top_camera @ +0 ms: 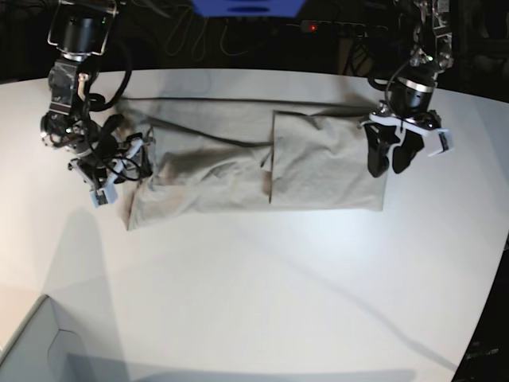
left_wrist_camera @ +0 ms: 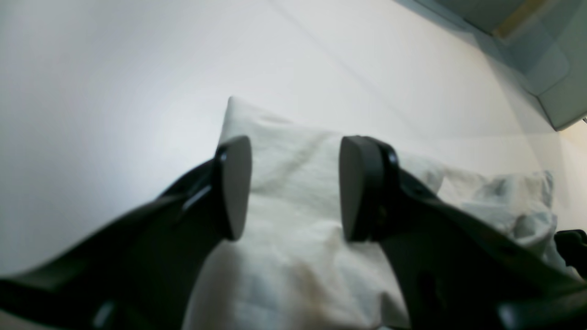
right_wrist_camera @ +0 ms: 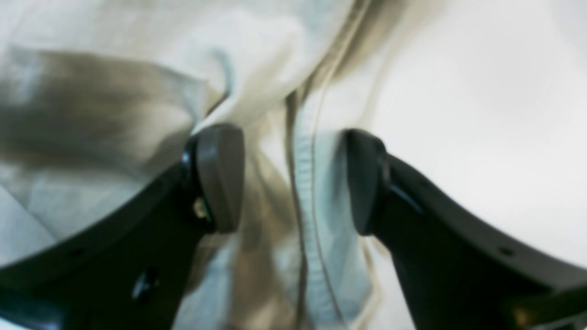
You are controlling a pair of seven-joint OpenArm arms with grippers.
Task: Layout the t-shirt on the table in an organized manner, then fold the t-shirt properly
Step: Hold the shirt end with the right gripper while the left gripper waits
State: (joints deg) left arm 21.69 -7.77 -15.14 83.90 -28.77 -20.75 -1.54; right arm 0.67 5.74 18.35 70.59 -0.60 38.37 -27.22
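Note:
The light grey-beige t-shirt (top_camera: 318,163) lies spread sideways across the far half of the white table (top_camera: 278,286), with its middle part creased and folded over. In the base view my left gripper (top_camera: 388,165) is open over the shirt's right edge. The left wrist view shows its fingers (left_wrist_camera: 234,188) apart above flat cloth (left_wrist_camera: 293,238), holding nothing. My right gripper (top_camera: 131,151) is open at the shirt's left end. In the right wrist view its fingers (right_wrist_camera: 220,178) straddle a stitched hem (right_wrist_camera: 312,192) of bunched cloth, with bare table (right_wrist_camera: 481,114) to the right.
A pale grey box corner (top_camera: 32,350) sits at the near left of the table and also shows in the left wrist view (left_wrist_camera: 550,68). Cables and dark equipment (top_camera: 238,32) lie beyond the table's far edge. The table's curved edge (top_camera: 497,263) runs down the right.

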